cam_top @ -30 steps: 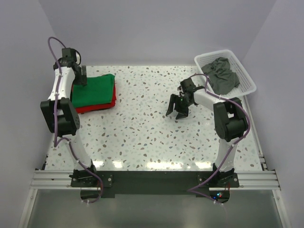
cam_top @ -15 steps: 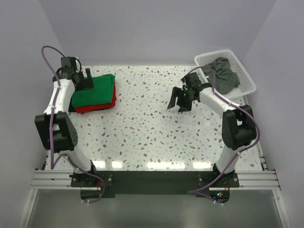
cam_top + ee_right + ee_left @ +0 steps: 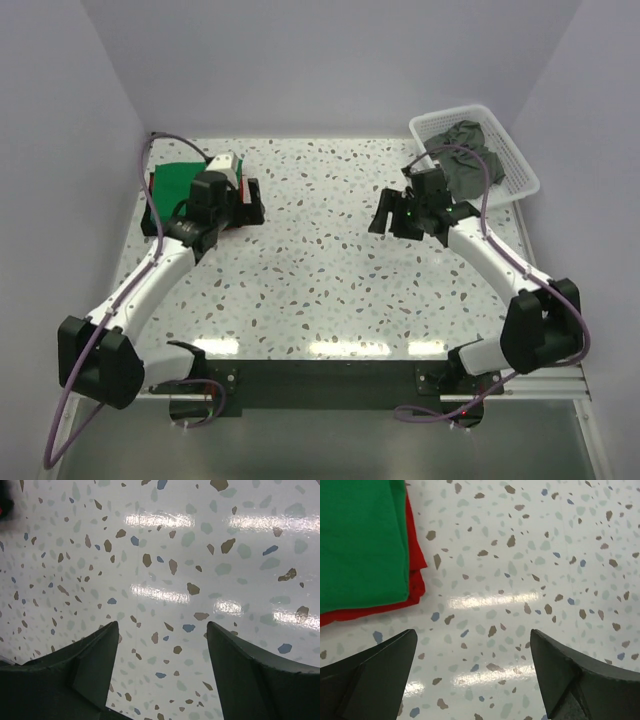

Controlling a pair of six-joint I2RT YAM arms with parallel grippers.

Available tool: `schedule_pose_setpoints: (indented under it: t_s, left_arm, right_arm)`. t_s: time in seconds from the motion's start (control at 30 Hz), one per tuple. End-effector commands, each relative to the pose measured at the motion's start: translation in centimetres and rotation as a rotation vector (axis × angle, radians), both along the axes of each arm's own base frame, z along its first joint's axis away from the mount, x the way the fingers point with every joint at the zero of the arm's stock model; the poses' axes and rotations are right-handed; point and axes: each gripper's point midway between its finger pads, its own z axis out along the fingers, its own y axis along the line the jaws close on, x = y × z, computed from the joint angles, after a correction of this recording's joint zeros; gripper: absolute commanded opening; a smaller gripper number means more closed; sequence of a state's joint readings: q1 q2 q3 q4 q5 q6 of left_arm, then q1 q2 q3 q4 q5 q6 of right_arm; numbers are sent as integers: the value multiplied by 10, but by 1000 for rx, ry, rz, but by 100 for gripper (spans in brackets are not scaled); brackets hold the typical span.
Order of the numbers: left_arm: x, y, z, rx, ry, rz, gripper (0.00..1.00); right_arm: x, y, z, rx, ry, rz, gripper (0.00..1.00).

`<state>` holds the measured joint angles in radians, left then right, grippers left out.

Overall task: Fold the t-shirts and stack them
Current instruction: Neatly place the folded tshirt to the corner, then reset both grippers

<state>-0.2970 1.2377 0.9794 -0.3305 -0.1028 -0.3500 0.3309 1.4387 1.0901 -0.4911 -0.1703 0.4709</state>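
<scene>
The bright green t-shirt (image 3: pixel 175 182) lies folded on the folded red t-shirt (image 3: pixel 418 573) at the back left of the table; in the left wrist view the green one (image 3: pixel 360 540) fills the upper left corner. Dark grey t-shirts (image 3: pixel 470 160) lie crumpled in the white basket (image 3: pixel 522 165) at the back right. My left gripper (image 3: pixel 250 203) is open and empty just right of the stack, over bare table (image 3: pixel 472 650). My right gripper (image 3: pixel 392 215) is open and empty over bare table (image 3: pixel 162 640), left of the basket.
The speckled terrazzo table (image 3: pixel 320 270) is walled at the back and on both sides. The basket overhangs the table's back right corner. Purple cables loop from both arms.
My left arm has swung from the back left corner across the stack to its right edge. My right gripper has moved a little right and back, toward the basket. Both stayed open.
</scene>
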Motion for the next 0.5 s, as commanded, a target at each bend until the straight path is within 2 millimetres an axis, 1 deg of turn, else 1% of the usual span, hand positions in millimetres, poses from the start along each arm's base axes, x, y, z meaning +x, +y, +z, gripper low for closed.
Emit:
schedule_pose_setpoints:
  t_s: [0.0,0.03,0.07,0.13,0.17,0.2,0.27,0.3,0.47]
  left_arm:
    - [-8,-22,19,-58,-95,-28,100]
    - [-11,-24,18,-59,-96,-36,100]
    - [-15,-25,14,-56,-89,-41,100]
    - [-20,-24,17,-59,-98,-42,100]
    - [-23,-23,15,-59,-97,-40,100]
    - [-24,-22,20,-72,-111,-33,100]
    - [-26,-21,19,-76,-115,-31,100]
    - [-26,-21,20,-80,-117,-28,100]
    - [-23,-18,22,-63,-123,-12,100]
  right_arm:
    - [2,-11,20,-13,-135,-25,75]
    - [-1,-13,21,-12,-142,-31,75]
    - [-9,-16,21,-10,-154,-35,75]
    - [-13,-21,23,-14,-169,-52,76]
    - [-18,-24,25,-13,-181,-62,76]
    - [-21,-27,24,-19,-183,-73,76]
    - [-25,-31,24,-25,-189,-90,77]
    - [-27,-34,28,-22,-198,-104,77]
    - [-35,-42,30,-34,-203,-140,77]
